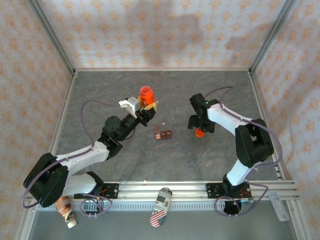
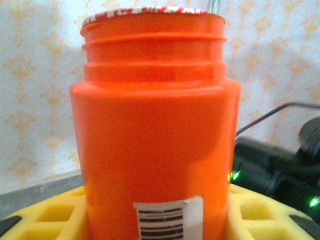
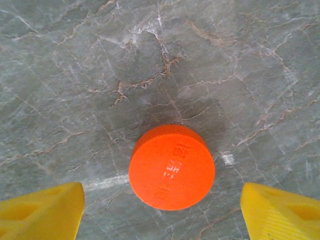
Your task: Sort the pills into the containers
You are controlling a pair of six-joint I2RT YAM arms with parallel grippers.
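Pills (image 1: 162, 123) are almost too small for me to make out on the overhead camera. I see one pale speck on the grey table (image 1: 100, 90), just above the containers (image 1: 163, 134), and I cannot tell whether any lie inside. The containers are a small dark red-brown box a little below the middle of the frame, between the two arms and touched by neither.

My left tool (image 1: 144, 106) is clamped on the orange bottle (image 1: 146, 93), up and left of the box. On the left wrist camera the bottle stands upright and close, its body seated between the yellow fingers (image 2: 47, 215). Its cap is off, a ragged red and white strip of seal runs round the rim, and a barcode label (image 2: 167, 217) sits low on its front.

My right tool (image 1: 200, 128) is right of centre, pointing down at the table with its jaws apart. On the right wrist camera the orange cap (image 3: 171, 166) lies flat on the marbled surface at lower centre. It sits between the two yellow fingertips (image 3: 42, 212) in the bottom corners, with bare table showing on both sides of it, so nothing is gripped.

Along the bottom of the overhead view, below the rail (image 1: 200, 187), a stars-and-stripes tube (image 1: 161, 206) lies near the middle and a brown tube (image 1: 66, 210) at lower left.
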